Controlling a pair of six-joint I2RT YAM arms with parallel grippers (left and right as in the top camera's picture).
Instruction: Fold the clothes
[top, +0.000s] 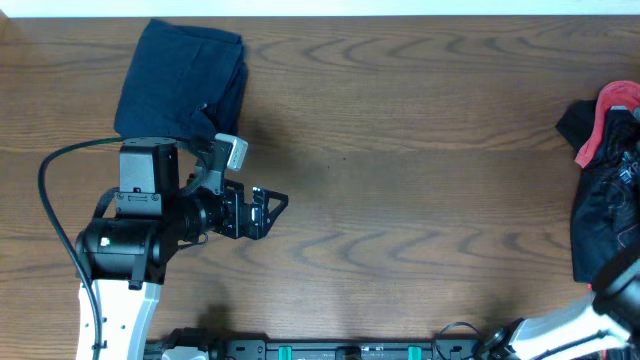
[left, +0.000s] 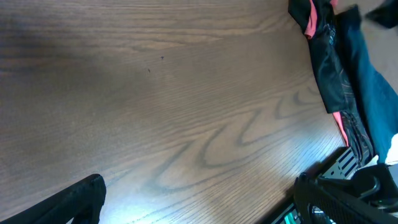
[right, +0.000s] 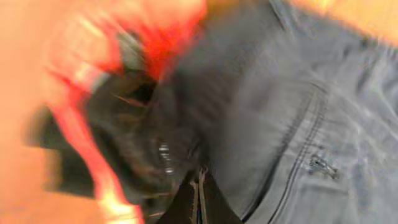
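A folded dark navy bundle of clothes (top: 180, 85) lies at the table's far left. My left gripper (top: 268, 208) hovers just below and right of it, over bare wood, open and empty; its fingers (left: 71, 202) stand wide apart in the left wrist view. At the right edge lies a heap of unfolded clothes (top: 605, 195), black with pink-red trim. The blurred right wrist view shows my right gripper (right: 199, 180) shut, tips above the cloth where a black, red-trimmed garment (right: 130, 130) meets a grey-blue denim garment (right: 323, 118). That gripper is hidden in the overhead view.
The wooden table (top: 420, 150) stretches between the bundle and the heap. A rail with cables (top: 330, 350) runs along the near edge. The left arm's base and cable (top: 110, 250) stand near left; the right arm's white link (top: 565, 325) is at the near right corner.
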